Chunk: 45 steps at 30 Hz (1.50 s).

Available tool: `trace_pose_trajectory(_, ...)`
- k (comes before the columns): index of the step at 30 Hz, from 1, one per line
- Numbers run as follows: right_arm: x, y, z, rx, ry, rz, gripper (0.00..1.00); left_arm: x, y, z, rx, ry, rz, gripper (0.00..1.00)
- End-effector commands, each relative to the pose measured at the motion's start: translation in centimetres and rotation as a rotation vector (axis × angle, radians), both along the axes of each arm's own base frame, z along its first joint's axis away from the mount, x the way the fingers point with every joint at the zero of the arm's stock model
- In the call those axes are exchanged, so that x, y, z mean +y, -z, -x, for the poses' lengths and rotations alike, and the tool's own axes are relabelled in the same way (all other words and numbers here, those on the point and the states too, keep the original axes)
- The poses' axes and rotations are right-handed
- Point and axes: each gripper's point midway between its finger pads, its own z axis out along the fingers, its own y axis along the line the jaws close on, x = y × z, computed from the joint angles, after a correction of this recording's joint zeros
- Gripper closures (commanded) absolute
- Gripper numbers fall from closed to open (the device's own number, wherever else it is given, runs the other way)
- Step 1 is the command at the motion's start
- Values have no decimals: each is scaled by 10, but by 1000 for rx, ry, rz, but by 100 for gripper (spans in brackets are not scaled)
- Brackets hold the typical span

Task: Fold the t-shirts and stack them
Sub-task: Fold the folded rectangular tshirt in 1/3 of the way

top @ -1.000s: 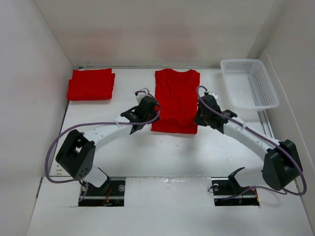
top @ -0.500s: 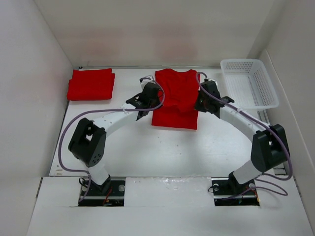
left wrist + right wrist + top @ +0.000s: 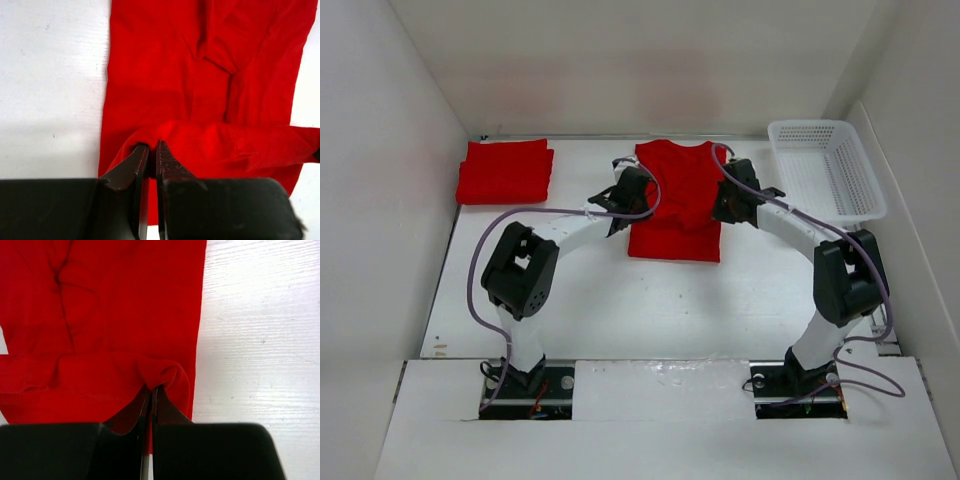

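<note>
A red t-shirt (image 3: 678, 200) lies lengthwise at the middle back of the table, its near hem lifted and carried over its body. My left gripper (image 3: 638, 190) is shut on the hem's left corner (image 3: 150, 145). My right gripper (image 3: 727, 197) is shut on the hem's right corner (image 3: 160, 375). Both hold the cloth a little above the shirt's lower layer (image 3: 165, 75), which also shows in the right wrist view (image 3: 115, 295). A folded red t-shirt (image 3: 505, 172) lies at the back left.
A white plastic basket (image 3: 825, 168) stands at the back right. White walls close the table at the back and both sides. Bare white table (image 3: 650, 300) lies between the shirt and the arm bases.
Both grippers have carried the shirt's near hem away from me toward the collar, so the shirt's visible length has shortened. The folded shirt and basket have not moved.
</note>
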Motion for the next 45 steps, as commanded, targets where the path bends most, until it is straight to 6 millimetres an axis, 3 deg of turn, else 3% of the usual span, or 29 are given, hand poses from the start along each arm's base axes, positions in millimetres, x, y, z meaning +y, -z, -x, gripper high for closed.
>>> trace_pose_trajectory(1,-2,-22,-27,-88,16,-22,100,-7,-24,-22,-83,-8,19,100)
trace_pose_trajectory(7,-3,-19,-40,-93,17,-14,100,3,-26,-37,-105,-8,37,100)
trace_pose_trajectory(9,-4,-22,-47,-101,20,-24,100,1,-17,-37,-96,10,26,100)
trace_pose_trajectory(17,-3,4,-54,-36,34,-26,100,-13,0,-47,-80,71,15,100)
trace_pose_trajectory(20,-1,2,-57,-36,41,-33,100,-15,3,-47,-69,78,16,100)
trace_pose_trajectory(22,0,7,-60,-28,41,-30,96,-16,3,-49,-71,78,17,100)
trace_pose_trajectory(23,2,-3,-66,-45,41,-36,92,-11,0,-54,-72,66,17,100)
trace_pose_trajectory(25,3,4,-69,-25,54,-42,85,-9,-1,-59,-70,57,32,89)
trace_pose_trajectory(26,2,3,-74,-26,56,-53,82,-6,-2,-65,-67,45,51,66)
trace_pose_trajectory(27,-1,-5,-83,-44,65,-59,76,-11,-6,-65,-67,65,69,52)
trace_pose_trajectory(28,4,2,-86,-23,63,-71,73,-6,-6,-72,-72,50,71,38)
trace_pose_trajectory(29,4,0,-93,-26,69,-98,68,-9,-10,-78,-79,50,75,30)
trace_pose_trajectory(30,3,-1,-103,-16,68,-111,56,-4,-12,-84,-79,36,74,23)
trace_pose_trajectory(31,9,-3,-107,-12,50,-131,56,2,-20,-92,-94,15,89,16)
trace_pose_trajectory(32,9,-7,-115,-19,53,-161,27,-2,-24,-97,-91,34,111,8)
trace_pose_trajectory(33,14,-9,-117,-14,37,-177,0,-5,-25,-98,-85,46,119,6)
trace_pose_trajectory(34,19,-22,-126,-45,27,-193,0,0,-23,-105,-83,26,126,4)
trace_pose_trajectory(35,15,-25,-133,-54,42,-202,0,1,-36,-112,-107,25,143,3)
trace_pose_trajectory(38,17,-39,-141,-80,39,-209,0,4,-36,-118,-97,15,137,0)
trace_pose_trajectory(40,12,-50,-140,-101,47,-188,0,7,-46,-123,-121,2,121,0)
trace_pose_trajectory(41,8,-46,-135,-93,45,-167,0,7,-49,-124,-121,2,120,0)
trace_pose_trajectory(43,7,-62,-121,-114,40,-152,0,10,-66,-122,-145,7,108,0)
trace_pose_trajectory(44,3,-52,-118,-95,50,-138,0,11,-69,-120,-148,7,109,0)
trace_pose_trajectory(45,2,-65,-111,-114,49,-143,0,13,-70,-116,-147,7,109,0)
